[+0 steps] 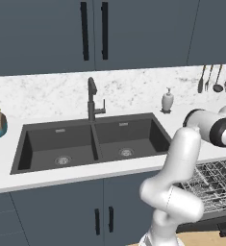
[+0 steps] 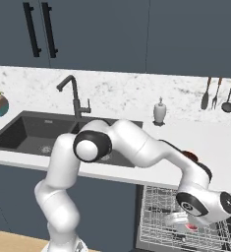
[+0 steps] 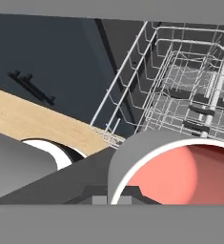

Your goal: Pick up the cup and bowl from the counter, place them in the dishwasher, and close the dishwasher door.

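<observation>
Step in hand: placing the cup [image 3: 173, 174] into the dishwasher [image 2: 186, 216]. In the hand view the cup sits right at the bottom of frame, grey wall with a white rim and a red-orange inside, mouth facing the camera, so it reads as pinched in the hand. The fingertips themselves are hidden behind it, so the grip is a judgement, probably closed on the cup.

In the right base view the arm bends down over the surface [image 2: 220, 142] edge and the hand [image 2: 188, 224] hangs low over the pulled-out wire rack [image 2: 156, 211], a spot of red at its tip. The rack's wire grid shows just beyond the cup in the hand view too, with the wood floor [image 3: 42, 121] off to one side.

The bowl [image 2: 189, 155] looks like the dark red-brown sliver on the surface just behind the forearm, mostly hidden. It is not yet picked. The dishwasher door is down and open; I can't mark it clearly.

Next move calls for lowering the cup into a free rack cell, letting go without snagging wires, then lifting clear and reaching back up to the surface for the bowl. Door closing comes last.
</observation>
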Available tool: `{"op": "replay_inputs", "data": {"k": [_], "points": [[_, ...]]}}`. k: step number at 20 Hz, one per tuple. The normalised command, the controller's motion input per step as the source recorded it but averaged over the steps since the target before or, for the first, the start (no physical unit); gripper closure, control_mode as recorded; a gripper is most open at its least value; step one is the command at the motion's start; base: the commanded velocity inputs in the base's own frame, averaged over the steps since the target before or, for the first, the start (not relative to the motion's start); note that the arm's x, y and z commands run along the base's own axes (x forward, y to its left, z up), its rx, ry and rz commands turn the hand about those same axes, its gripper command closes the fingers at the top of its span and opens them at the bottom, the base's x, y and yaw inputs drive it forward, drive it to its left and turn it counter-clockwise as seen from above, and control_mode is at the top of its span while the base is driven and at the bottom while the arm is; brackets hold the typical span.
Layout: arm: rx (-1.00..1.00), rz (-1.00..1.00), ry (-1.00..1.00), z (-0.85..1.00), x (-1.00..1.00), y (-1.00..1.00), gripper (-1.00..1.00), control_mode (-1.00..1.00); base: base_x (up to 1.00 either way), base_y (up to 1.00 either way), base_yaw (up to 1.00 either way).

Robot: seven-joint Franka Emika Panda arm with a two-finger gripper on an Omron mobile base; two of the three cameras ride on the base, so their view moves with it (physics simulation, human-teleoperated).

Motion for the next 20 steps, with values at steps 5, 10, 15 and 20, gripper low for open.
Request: {"op": "replay_inputs", "data": {"k": [5,10,15,20], "points": [[0.00,-0.07,-0.20,-0.29,0.11,0.30,1.00,-1.00,0.00,0.00,0.00],[0.00,-0.13,-0.15,-0.20,0.34,0.28,1.00,-1.00,0.00,0.00,0.00],[-0.01,-0.09,-0.01,-0.07,0.28,0.12,1.00,-1.00,0.00,0.00,0.00],[-0.01,-0.04,0.03,-0.19,0.01,0.00,1.00,-1.00,0.00,0.00,0.00]]}}
